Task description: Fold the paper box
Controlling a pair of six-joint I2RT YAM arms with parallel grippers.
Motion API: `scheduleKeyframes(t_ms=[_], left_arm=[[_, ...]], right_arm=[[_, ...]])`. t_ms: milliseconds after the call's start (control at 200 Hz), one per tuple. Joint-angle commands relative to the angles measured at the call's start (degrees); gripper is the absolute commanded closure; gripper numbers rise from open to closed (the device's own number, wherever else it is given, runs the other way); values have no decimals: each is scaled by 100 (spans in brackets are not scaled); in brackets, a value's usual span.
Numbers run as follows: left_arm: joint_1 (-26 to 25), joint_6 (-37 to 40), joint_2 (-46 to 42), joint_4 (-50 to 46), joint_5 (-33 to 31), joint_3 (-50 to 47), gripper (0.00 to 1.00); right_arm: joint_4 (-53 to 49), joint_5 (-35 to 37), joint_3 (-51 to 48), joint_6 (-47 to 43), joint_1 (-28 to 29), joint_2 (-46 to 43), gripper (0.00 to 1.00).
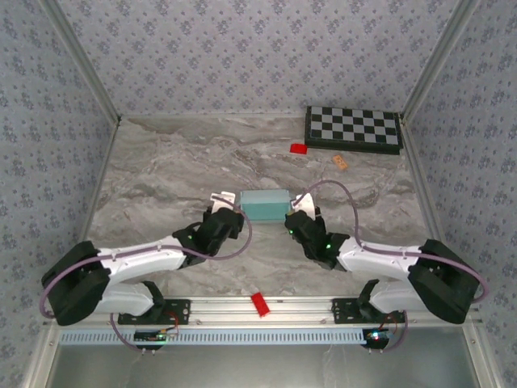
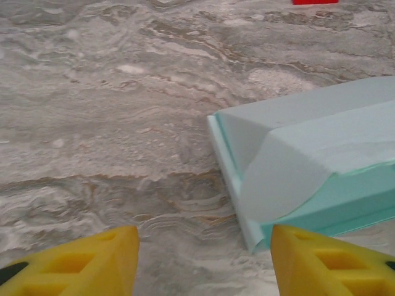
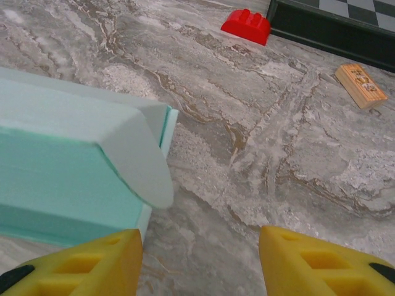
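Flanking one paper box [image 1: 265, 204] — left hand [image 1: 224, 199], right hand [image 1: 302, 203] — both gaping.

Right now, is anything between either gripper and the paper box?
Nothing visible. The left gripper and right gripper sit open at opposite ends of the paper box, each with just a strip of tabletop before it.
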Motion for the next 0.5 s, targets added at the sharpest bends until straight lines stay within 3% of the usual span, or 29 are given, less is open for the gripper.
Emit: scheduleKeyframes(t_ms=[0, 145, 265, 365, 495], left_arm=[[-29, 8, -346, -695, -551, -140, 39], [84, -528, -485, -1594, -1173, 40, 34], [362, -774, -469, -1952, -1171, 237, 34], [691, -821, -467, -2087, -882, 440, 33], [1298, -795, -442, -2091, 10, 757, 32]], right_arm=[[-643, -73, -146, 249, -68, -271, 46], [-1088, -8, -189, 477, -361, -523, 47], [-1561, -234, -45, 768, -875, -662, 47], [-1774, -818, 152, 758, -1420, -752, 48], [-1940, -1913, 547, 597, -2042, -725, 48]])
